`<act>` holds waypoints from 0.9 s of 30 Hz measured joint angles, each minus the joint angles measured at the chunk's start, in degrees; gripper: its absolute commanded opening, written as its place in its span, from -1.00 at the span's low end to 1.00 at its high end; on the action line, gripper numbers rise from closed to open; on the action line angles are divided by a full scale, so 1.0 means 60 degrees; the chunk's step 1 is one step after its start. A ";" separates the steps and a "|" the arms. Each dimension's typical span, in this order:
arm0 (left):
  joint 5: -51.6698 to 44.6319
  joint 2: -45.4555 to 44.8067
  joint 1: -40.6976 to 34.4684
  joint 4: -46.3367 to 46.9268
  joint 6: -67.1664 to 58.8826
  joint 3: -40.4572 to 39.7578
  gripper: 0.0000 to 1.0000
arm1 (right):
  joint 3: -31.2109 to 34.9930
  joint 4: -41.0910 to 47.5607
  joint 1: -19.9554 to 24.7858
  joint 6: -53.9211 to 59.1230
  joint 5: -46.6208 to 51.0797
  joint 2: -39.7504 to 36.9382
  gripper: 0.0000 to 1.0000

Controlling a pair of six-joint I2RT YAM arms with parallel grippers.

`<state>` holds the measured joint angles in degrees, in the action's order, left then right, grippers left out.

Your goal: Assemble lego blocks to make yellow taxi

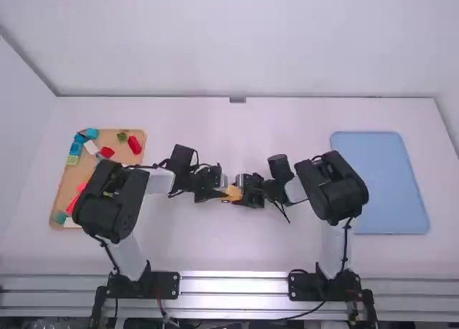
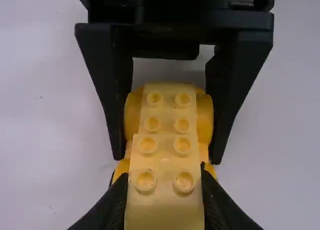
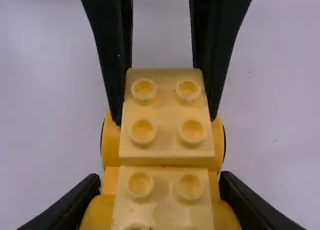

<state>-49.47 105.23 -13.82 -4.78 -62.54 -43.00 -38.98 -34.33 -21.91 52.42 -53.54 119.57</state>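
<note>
A tan, flat-bottomed tray (image 1: 70,180) lies at the left of the table, its near right part behind the left arm. At its far end are a round-edged blue block (image 1: 92,133), a small white block (image 1: 90,148), a green piece (image 1: 122,137), a small red block (image 1: 107,152) and a longer red block (image 1: 135,145); a teal piece (image 1: 60,217) sits in the near left corner. A shallow light-blue plastic tray (image 1: 384,182) lies at the right.

The yellow-and-orange block build (image 1: 232,193) is at the middle of the table, between the two arms. It has pale yellow studded blocks on top and rounded, deeper orange parts low down along the sides.

The left gripper (image 1: 220,191) is clamped on one end of the build, and the right gripper (image 1: 245,193) is clamped on the other, fingers pressed to its sides.

The high view gives the build as a small orange patch between the grippers. The left wrist view shows a pale block (image 2: 165,162) at the left gripper's end, stepped above a lower pale block (image 2: 168,111) with four studs. The right wrist view shows dark round edges outside the orange sides, and an orange band (image 3: 165,171) between the pale blocks.
</note>
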 measured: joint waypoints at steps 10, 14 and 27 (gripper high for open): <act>-0.0029 -0.0004 -0.0004 -0.0015 0.0000 0.0000 -0.21 | 0.0000 0.0036 -0.0007 0.0000 -0.0015 0.0000 -0.11; 0.0011 -0.0004 -0.0007 -0.0102 0.0000 0.0000 -0.19 | -0.0004 0.0022 -0.0011 0.0007 -0.0015 -0.0004 -0.11; 0.0007 -0.0004 -0.0018 -0.0109 0.0004 0.0000 -0.12 | -0.0004 0.0011 -0.0011 0.0004 -0.0011 0.0000 -0.10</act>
<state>-49.43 105.21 -13.93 -5.43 -62.52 -43.00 -39.00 -34.26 -21.98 52.45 -53.60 119.57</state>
